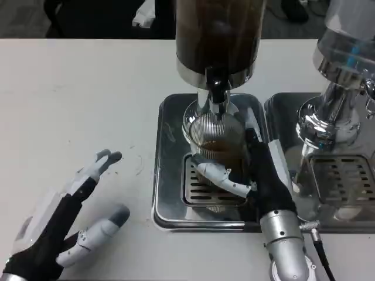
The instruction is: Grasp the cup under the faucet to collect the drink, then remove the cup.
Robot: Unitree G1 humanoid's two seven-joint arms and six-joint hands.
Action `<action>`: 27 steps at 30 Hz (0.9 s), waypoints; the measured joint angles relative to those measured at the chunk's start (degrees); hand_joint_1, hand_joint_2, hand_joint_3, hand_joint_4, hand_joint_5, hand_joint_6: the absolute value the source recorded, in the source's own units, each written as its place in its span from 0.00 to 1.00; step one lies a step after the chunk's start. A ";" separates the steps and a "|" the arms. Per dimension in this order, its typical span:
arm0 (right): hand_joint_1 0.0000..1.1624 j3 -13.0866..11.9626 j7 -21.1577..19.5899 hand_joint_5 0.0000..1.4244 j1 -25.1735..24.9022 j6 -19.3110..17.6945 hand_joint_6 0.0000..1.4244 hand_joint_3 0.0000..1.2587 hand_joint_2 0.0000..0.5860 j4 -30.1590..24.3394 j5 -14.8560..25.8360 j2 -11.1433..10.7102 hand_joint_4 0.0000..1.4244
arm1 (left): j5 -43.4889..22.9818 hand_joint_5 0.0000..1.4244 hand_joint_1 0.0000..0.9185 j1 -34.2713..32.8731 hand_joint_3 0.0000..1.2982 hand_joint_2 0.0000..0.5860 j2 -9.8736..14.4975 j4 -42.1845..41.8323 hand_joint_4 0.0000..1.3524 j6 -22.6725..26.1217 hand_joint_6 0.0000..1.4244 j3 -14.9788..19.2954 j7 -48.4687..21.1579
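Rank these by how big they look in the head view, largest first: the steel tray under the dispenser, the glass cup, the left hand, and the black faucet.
1. Steel tray
2. Left hand, though it lies nearest the camera, which inflates it
3. Glass cup, partly covered by the right hand
4. Black faucet

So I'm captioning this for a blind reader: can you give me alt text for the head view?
The right hand holds a ribbed clear cup with brown drink under the faucet of a dispenser, above a steel drip tray. The left hand hovers open above the white table. A second dispenser stands to the right.
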 measured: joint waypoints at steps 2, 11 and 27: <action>0.80 0.01 -0.19 0.17 0.00 -0.06 0.25 0.00 0.32 0.00 -0.01 0.13 0.14 | -0.52 0.06 0.00 -0.02 0.11 0.27 0.01 0.07 0.00 -0.01 0.00 -0.06 0.00; 0.84 0.11 -0.88 0.25 0.01 0.22 0.34 0.15 0.35 -0.01 -0.48 0.16 0.24 | -1.45 0.06 0.00 -0.10 0.14 0.27 0.03 0.26 0.00 -0.08 0.00 -0.40 0.00; 0.96 -0.16 -6.84 0.44 -0.07 0.23 0.55 0.39 0.32 0.84 -1.83 1.25 0.38 | -3.22 0.07 0.00 -0.01 0.16 0.27 0.03 0.24 0.00 -0.07 0.01 -0.63 0.00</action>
